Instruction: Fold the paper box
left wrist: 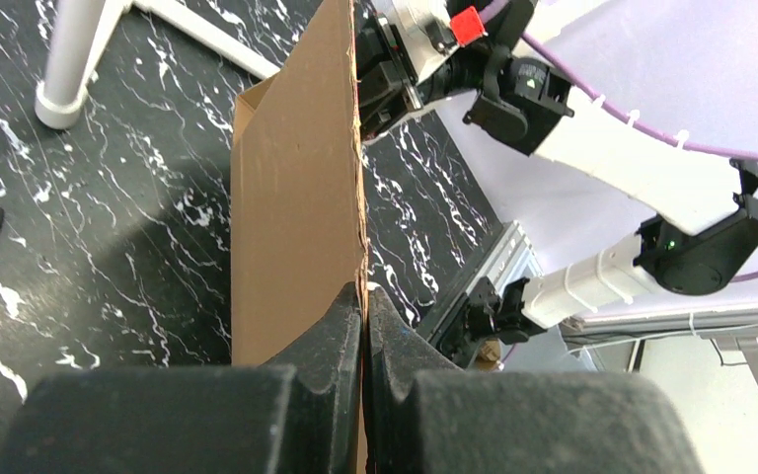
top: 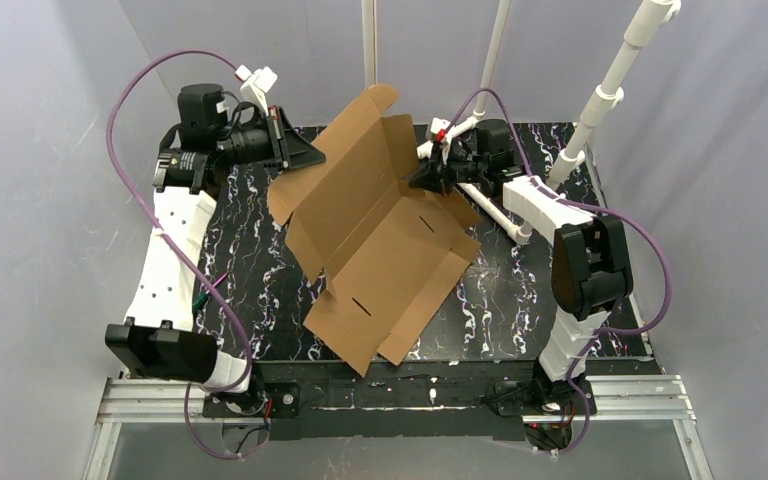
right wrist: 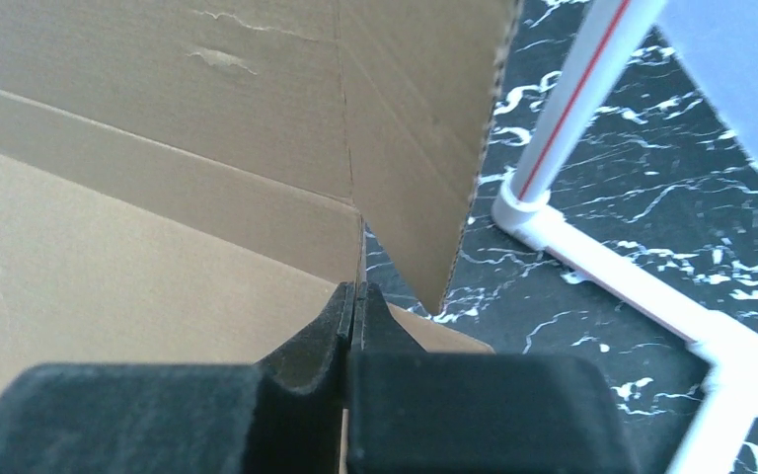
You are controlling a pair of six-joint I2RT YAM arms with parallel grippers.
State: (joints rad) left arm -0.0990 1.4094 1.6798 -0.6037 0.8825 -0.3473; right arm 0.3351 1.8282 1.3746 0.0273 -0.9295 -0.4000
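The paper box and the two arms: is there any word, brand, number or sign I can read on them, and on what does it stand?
No text can be read in any view.
Paper box: plain brown cardboard, no print shows.
Small pale label on the left arm: too small and blurred to read.
Red block on the right arm: no writing shows.

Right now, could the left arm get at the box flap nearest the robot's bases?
Probably not yet: the left gripper is clamped on the far edge of the paper box, so it would have to let go first. Otherwise the way looks free.
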